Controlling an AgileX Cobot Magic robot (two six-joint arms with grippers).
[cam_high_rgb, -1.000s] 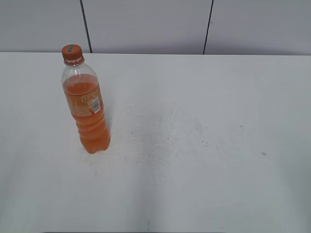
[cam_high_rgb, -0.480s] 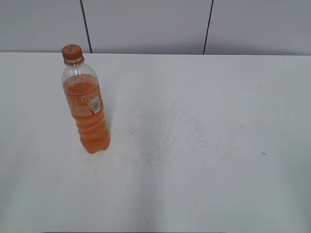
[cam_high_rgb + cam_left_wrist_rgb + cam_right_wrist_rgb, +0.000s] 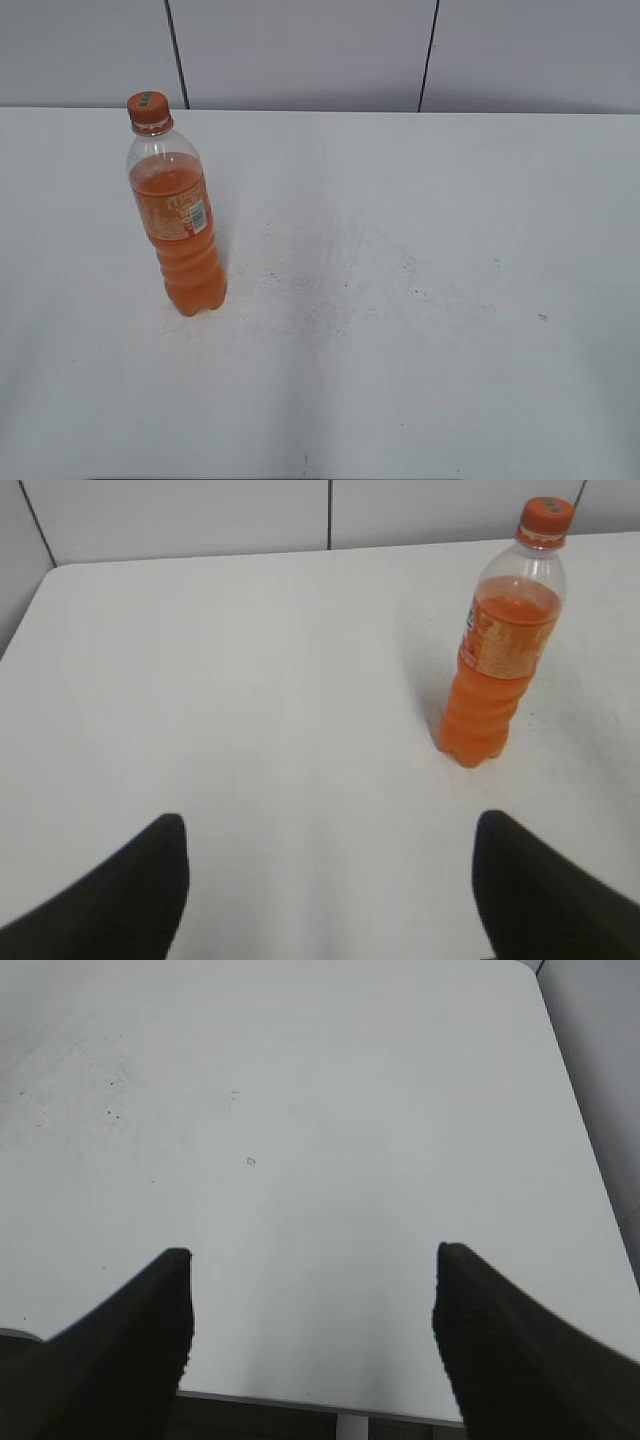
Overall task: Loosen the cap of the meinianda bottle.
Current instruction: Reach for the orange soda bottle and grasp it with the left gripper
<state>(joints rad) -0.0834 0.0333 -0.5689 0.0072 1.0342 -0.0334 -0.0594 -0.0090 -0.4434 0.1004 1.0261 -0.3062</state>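
Note:
The meinianda bottle (image 3: 178, 225) stands upright on the left of the white table, with orange drink, an orange label and a white barcode patch. Its orange cap (image 3: 148, 107) with a greenish mark sits on top. In the left wrist view the bottle (image 3: 500, 660) and cap (image 3: 545, 516) are at the upper right, ahead of my left gripper (image 3: 328, 830), which is open and empty, jaws wide apart. My right gripper (image 3: 312, 1255) is open and empty over the table's near edge, far from the bottle. Neither gripper shows in the exterior view.
The white table (image 3: 400, 300) has small dark specks and scuffs around its middle. A grey panelled wall (image 3: 300, 50) runs behind it. In the right wrist view the table's front edge (image 3: 320, 1405) and right edge (image 3: 590, 1160) show.

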